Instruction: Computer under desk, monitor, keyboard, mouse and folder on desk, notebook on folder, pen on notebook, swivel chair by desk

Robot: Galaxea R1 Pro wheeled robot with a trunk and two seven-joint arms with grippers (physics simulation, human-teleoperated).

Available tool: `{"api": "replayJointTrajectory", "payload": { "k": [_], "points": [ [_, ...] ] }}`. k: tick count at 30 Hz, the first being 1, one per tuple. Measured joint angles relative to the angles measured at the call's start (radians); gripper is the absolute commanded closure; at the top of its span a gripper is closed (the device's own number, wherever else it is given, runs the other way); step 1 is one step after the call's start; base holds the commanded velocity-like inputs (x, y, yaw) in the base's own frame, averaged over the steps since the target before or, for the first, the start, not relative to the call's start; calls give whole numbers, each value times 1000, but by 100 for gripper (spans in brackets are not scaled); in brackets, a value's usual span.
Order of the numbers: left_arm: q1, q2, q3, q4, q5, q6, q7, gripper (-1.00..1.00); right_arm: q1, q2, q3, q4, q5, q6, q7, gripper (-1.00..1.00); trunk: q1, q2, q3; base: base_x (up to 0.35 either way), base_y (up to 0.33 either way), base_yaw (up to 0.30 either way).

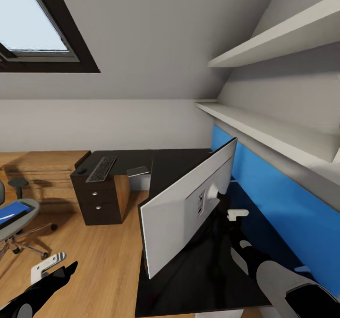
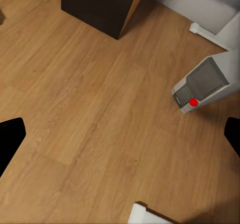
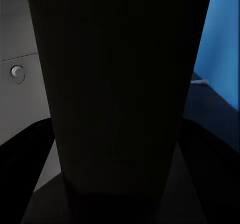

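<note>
Wide white-backed monitor (image 1: pixel 189 205) tilted on glossy black desk (image 1: pixel 189 280)

no readable text, monitor (image 1: pixel 189 205) label illegible

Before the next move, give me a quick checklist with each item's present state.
1. Monitor on the desk: ok, back side facing the head camera.
2. Keyboard on the desk: ok, but far from the monitor, so placement not ok.
3. Folder off the swivel chair: not ok.
4. Computer under the desk: cannot tell; it sits on the floor.
5. Right gripper grip behind the monitor: cannot tell.
6. Left gripper free: ok, open over floor.
</note>
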Motion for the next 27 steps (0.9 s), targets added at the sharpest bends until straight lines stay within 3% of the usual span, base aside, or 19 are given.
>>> {"api": "replayJointTrajectory", "payload": {
  "k": [15, 27],
  "points": [
    [0, 0, 0, 0, 0, 0, 1, -100, 0, 0, -1, 0, 0, 0, 0, 100, 0, 0, 0, 0, -2, -4],
    [0, 0, 0, 0, -1, 0, 1, -100, 0, -1, -1, 1, -2, 1, -1, 100, 0, 0, 0, 79, -211, 0]
  ]
}}
